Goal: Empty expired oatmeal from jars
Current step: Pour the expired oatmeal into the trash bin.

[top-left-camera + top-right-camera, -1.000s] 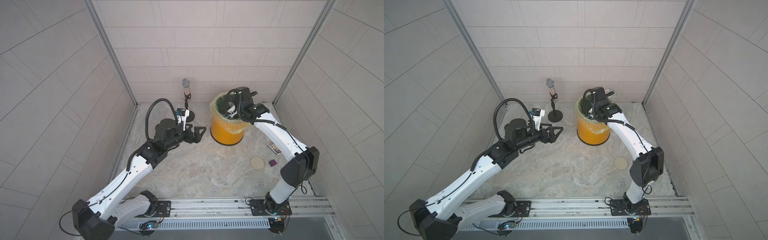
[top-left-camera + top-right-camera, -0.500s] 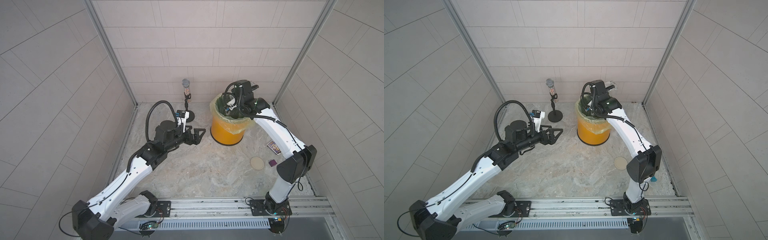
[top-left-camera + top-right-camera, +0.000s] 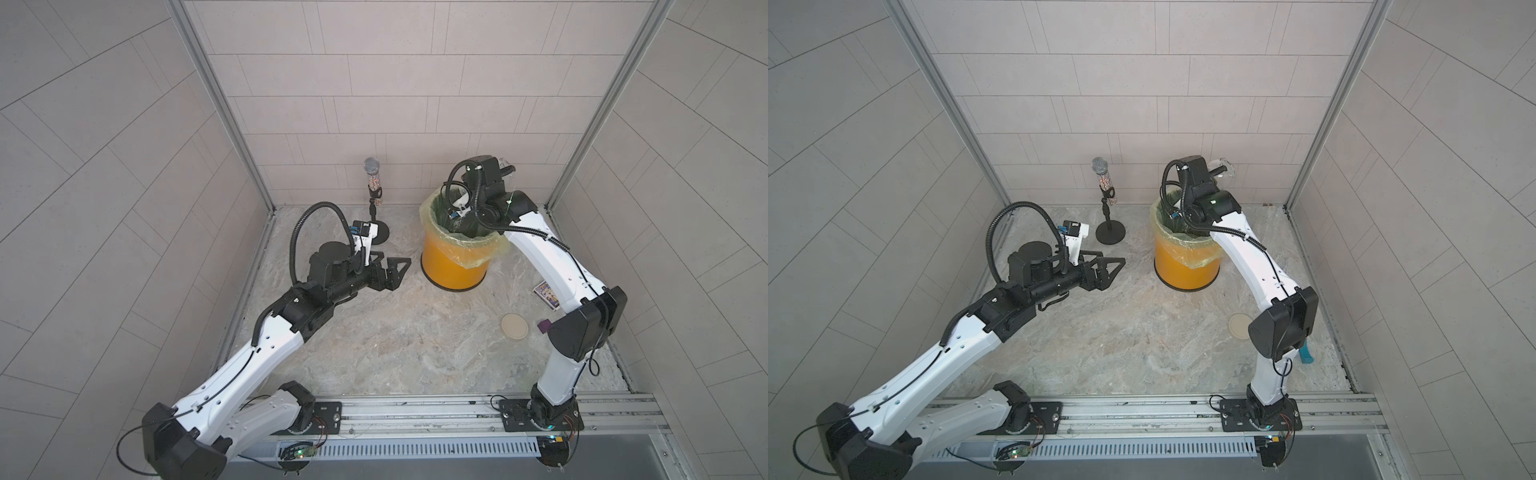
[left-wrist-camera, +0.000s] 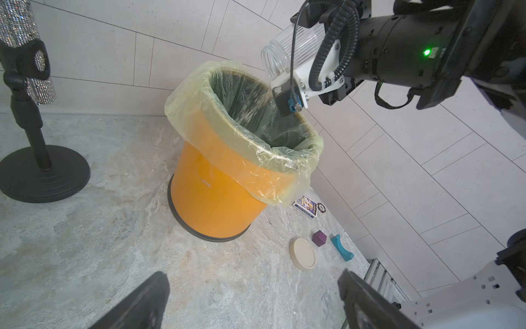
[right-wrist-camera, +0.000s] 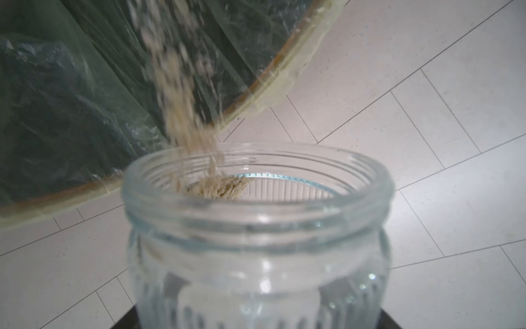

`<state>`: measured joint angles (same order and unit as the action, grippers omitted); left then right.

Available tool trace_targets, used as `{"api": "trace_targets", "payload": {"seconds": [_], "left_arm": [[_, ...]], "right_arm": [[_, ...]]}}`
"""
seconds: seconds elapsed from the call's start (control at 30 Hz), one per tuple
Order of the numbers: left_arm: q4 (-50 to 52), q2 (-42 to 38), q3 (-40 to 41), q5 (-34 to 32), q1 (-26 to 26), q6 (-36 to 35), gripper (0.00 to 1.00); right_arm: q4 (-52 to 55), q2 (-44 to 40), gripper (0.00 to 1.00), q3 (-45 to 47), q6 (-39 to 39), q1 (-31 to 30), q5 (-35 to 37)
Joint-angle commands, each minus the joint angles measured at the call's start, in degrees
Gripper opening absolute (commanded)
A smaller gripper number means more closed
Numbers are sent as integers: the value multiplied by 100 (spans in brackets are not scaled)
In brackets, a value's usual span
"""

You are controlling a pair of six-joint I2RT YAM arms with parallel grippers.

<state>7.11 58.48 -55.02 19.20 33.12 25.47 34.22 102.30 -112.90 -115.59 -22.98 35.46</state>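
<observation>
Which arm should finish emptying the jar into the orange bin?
Right. The right claw grips the tilted jar above the bin, oatmeal pouring from its mouth into the bag. The left claw hangs open and empty beside the bin.

**Nothing here I can read**

The printed card (image 4: 306, 205) on the floor, right of the orange bin (image 4: 222, 199), has colourful print too small to make out. A faint mark on the bin's side and the raised marks in the base of my jar (image 5: 256, 228) are illegible.
</observation>
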Motion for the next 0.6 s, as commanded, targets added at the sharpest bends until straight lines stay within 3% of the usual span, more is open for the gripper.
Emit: {"api": "trace_targets", "payload": {"seconds": [0.0, 0.07, 0.17, 0.2, 0.23, 0.3, 0.37, 0.57], "left_arm": [[-63, -49, -78, 19, -35, -50, 100], [-119, -71, -30, 14, -34, -26, 100], [-149, -137, 48, -29, -32, -25, 100], [-140, -128, 50, -12, -29, -32, 100], [-64, -109, -9, -3, -33, -57, 100], [-46, -129, -13, -12, -32, -69, 100], [-35, -152, -8, -24, -35, -85, 100], [-230, -240, 158, -63, -34, 5, 100]], "right_arm": [[-605, -264, 0, 668, -1247, -10, 600], [-966, -472, 0, 995, -1353, 31, 99], [240, -247, 0, 586, -591, -73, 612], [-216, -289, 0, 820, -860, -44, 743], [-972, -407, 0, 1072, -1137, -15, 353], [-226, -398, 0, 802, -936, -21, 292], [-967, -448, 0, 1039, -1449, 10, 421], [-37, -145, 0, 86, -1170, 4, 608]]}}
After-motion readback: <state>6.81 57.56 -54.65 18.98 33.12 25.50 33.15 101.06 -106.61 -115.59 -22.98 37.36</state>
